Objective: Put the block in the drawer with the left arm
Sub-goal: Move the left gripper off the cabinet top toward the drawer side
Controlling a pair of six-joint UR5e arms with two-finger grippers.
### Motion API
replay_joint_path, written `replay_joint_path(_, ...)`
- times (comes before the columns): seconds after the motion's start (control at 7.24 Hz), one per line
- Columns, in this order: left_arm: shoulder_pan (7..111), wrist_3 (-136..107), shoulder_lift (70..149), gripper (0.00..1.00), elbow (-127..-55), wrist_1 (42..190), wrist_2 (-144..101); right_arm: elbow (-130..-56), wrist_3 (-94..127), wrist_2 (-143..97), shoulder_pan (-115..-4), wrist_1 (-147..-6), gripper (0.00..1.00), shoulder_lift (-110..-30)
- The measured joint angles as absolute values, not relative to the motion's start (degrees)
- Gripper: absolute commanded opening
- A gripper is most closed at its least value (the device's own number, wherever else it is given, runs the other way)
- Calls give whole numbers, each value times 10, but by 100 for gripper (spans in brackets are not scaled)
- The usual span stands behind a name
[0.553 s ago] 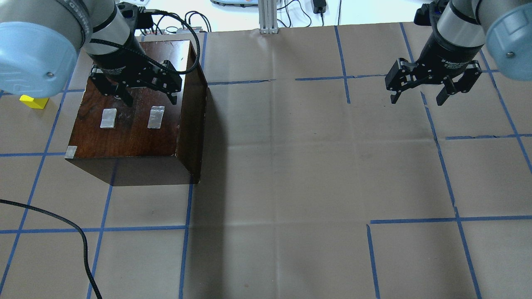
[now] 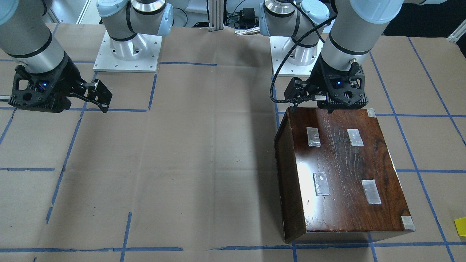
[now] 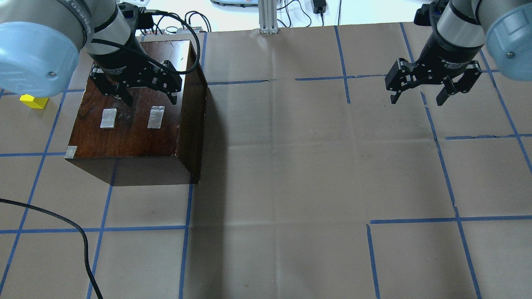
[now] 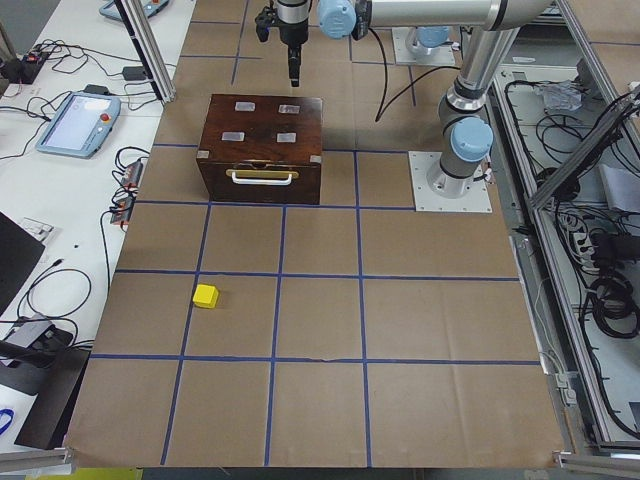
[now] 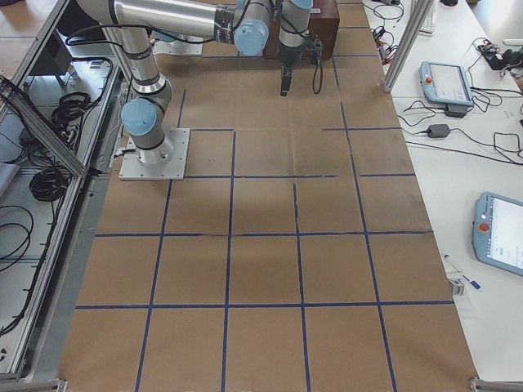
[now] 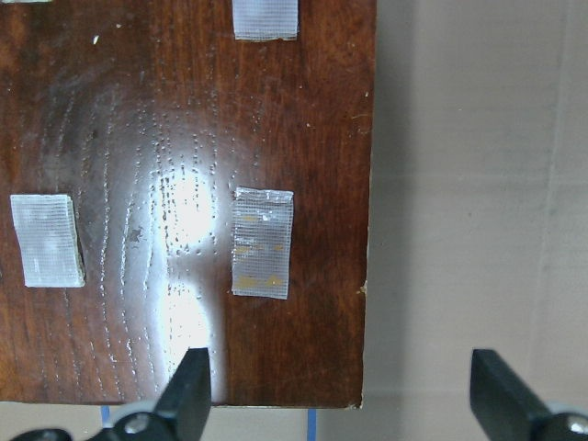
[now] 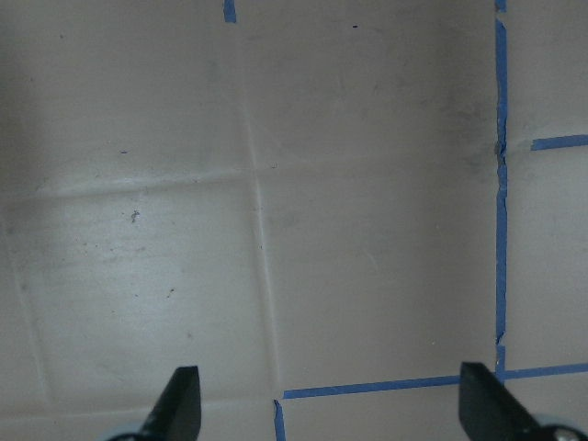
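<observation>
The yellow block (image 3: 33,101) lies on the paper-covered table left of the dark wooden box (image 3: 129,124); it also shows in the exterior left view (image 4: 206,296). The drawer is shut inside the box, so its pale tray is hidden; the box front with a pale handle (image 4: 262,177) shows in the exterior left view. My left gripper (image 3: 151,100) hovers open and empty over the box top's far part, and its wrist view shows the glossy top (image 6: 138,184) between the open fingertips (image 6: 193,386). My right gripper (image 3: 417,99) hangs open and empty over bare paper at the far right.
Several grey tape patches (image 3: 156,117) sit on the box top. A black cable (image 3: 79,234) hangs in the air at the front left. Blue tape lines (image 3: 444,174) grid the paper. The arm bases (image 2: 127,51) stand at the robot's side of the table.
The left arm's large blue joint has barely shifted, and the yellow block shows as much as before. Both grippers stay where they were, still open.
</observation>
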State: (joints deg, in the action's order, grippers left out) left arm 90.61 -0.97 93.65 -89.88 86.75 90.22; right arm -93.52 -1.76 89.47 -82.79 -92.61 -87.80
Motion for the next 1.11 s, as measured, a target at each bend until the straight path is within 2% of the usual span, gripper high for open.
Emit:
replay_joint_path(0.69,884,5,939,99,-883,867,902,-935,-18,895,-828,-926,100,-878)
replay_joint_path(1.11,770,99,942,99,-870,864,894,-935,-18,895,-828,-926,100,-878)
